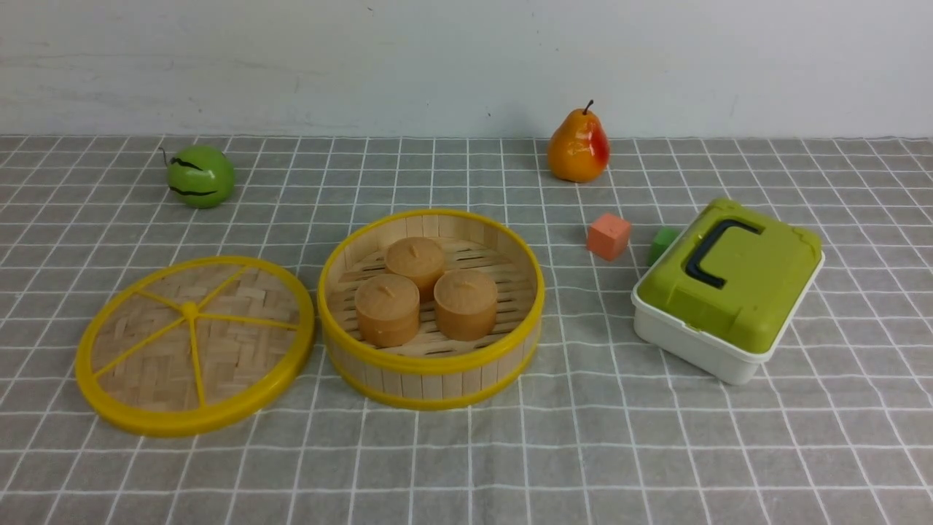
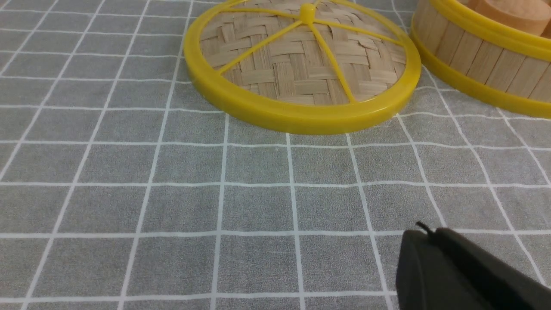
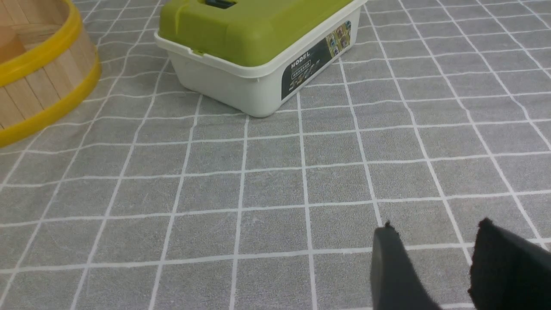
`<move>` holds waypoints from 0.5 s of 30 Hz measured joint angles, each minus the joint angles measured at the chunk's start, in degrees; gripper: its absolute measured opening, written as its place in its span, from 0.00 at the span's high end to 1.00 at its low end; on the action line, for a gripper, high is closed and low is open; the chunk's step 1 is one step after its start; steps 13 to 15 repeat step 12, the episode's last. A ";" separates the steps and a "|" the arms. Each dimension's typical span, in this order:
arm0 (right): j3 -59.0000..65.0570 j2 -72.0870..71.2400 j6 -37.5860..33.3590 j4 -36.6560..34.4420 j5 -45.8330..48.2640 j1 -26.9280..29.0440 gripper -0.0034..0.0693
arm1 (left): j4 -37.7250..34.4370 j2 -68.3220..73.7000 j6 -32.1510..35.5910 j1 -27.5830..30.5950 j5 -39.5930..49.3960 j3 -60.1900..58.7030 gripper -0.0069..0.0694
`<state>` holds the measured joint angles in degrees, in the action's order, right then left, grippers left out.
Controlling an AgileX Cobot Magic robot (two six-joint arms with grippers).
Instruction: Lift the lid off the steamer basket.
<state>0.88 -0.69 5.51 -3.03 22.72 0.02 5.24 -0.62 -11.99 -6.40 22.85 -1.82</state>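
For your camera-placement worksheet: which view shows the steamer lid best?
The front view: the whole lid shows, lying flat on the cloth beside the basket. The left wrist view crops its far edge; the right wrist view misses it.

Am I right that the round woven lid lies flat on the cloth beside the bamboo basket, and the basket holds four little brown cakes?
Nearly. The lid does lie flat on the cloth beside the basket, but the basket holds three brown cakes, not four. The front view looks straight into the open basket and shows them.
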 joint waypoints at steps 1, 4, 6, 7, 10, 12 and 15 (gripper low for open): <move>0.00 0.00 0.00 0.00 0.00 0.00 0.62 | 0.00 0.00 0.00 0.00 0.00 0.00 0.89; 0.00 0.00 0.00 0.00 0.00 0.00 0.62 | 0.00 0.00 0.00 0.00 0.00 0.00 0.89; 0.00 0.00 0.00 0.00 0.00 -0.02 0.62 | 0.00 0.00 0.00 0.00 0.00 0.00 0.88; 0.00 0.00 0.00 0.00 0.00 -0.02 0.62 | 0.00 0.00 0.00 0.00 0.00 0.00 0.88; 0.00 0.00 0.00 0.00 0.00 -0.02 0.62 | 0.00 0.00 0.00 0.00 0.00 0.00 0.88; 0.00 0.00 0.00 0.00 0.00 -0.02 0.62 | 0.00 0.00 0.00 0.00 0.00 0.00 0.88; 0.00 0.00 0.00 0.00 0.00 -0.02 0.62 | 0.00 0.00 0.00 0.00 0.00 0.00 0.88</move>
